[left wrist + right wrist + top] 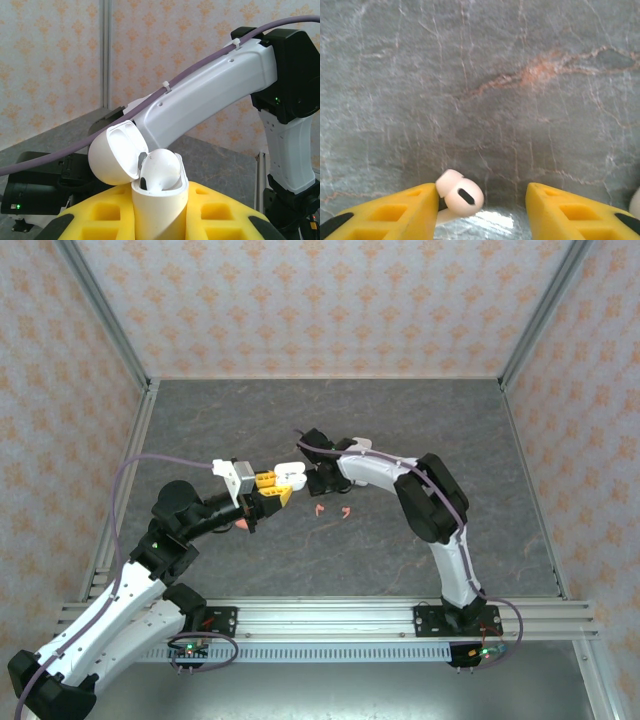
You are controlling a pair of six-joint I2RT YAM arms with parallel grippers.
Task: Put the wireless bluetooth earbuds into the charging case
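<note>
My left gripper (160, 210) is shut on a white charging case (160, 205) held upright, its lid (116, 155) swung open to the left. One white earbud (161, 169) sits in the case's mouth. In the top view the left gripper (268, 488) holds the case (290, 475) above the table, with my right gripper (313, 480) just beside it. My right gripper (481, 200) is open; a white earbud (462, 196) rests against its left finger (395, 212), well apart from the right finger. Two coral-red earbuds (320, 509) (346, 512) lie on the table below the grippers.
The grey marbled table (330, 430) is walled by patterned panels on three sides. A small pink object (243, 525) lies by the left arm. The right arm (210, 90) crosses behind the case in the left wrist view. A white shape (635, 202) shows at the right wrist view's edge.
</note>
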